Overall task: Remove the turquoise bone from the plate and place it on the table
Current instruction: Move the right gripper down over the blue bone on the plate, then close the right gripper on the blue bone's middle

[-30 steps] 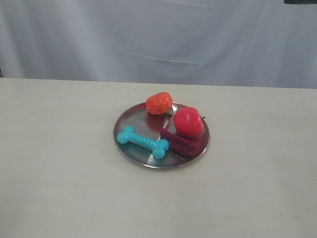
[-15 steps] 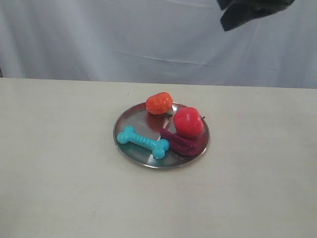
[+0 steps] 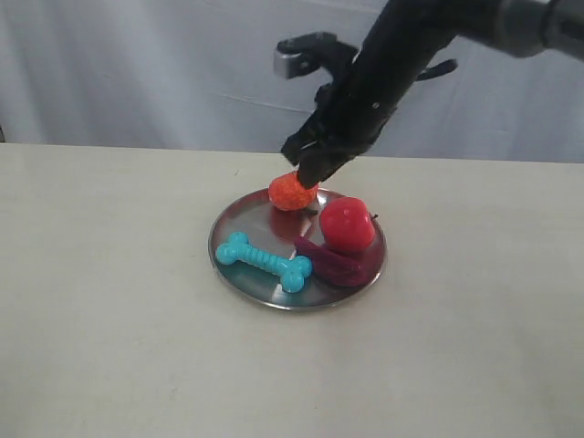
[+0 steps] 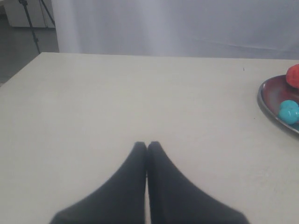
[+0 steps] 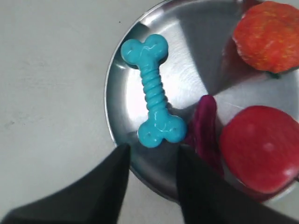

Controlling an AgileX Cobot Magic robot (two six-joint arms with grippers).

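Bone location: turquoise bone (image 3: 264,261) flat on the near-left part of the plate (image 3: 260,222), one knob toward the left rim, the other just beside the purple piece (image 3: 342,265).
Neighbours: red apple (image 3: 347,224) on the right of the plate, partly over the purple piece; orange fruit (image 3: 293,190) at the far rim, well apart from the bone.
Right gripper (image 5: 152,149): jaws apart with nothing between them, hanging above the plate, not touching anything; in the wrist view the two fingers flank one knob of the bone.
Left gripper (image 4: 147,145): fingers pressed together, empty, well above the table (image 4: 93,102), well left of the plate.
Step in hand: approach only, bone not yet lifted.
Handling, as a judgement: probably light and rubbery with a little give, not fragile; glossy skin likely slick under the pads.
Where to hold: middle of the ribbed shaft, fingers closing across its narrow width; ribs likely to help grip, knobs likely to stop sliding lengthwise.
Risk: smooth steel under the bone, so a push from one finger could skate it toward the purple piece; a pinch on a rounded knob could squirt out.
Set-down: bare table left of or nearer than the plate.
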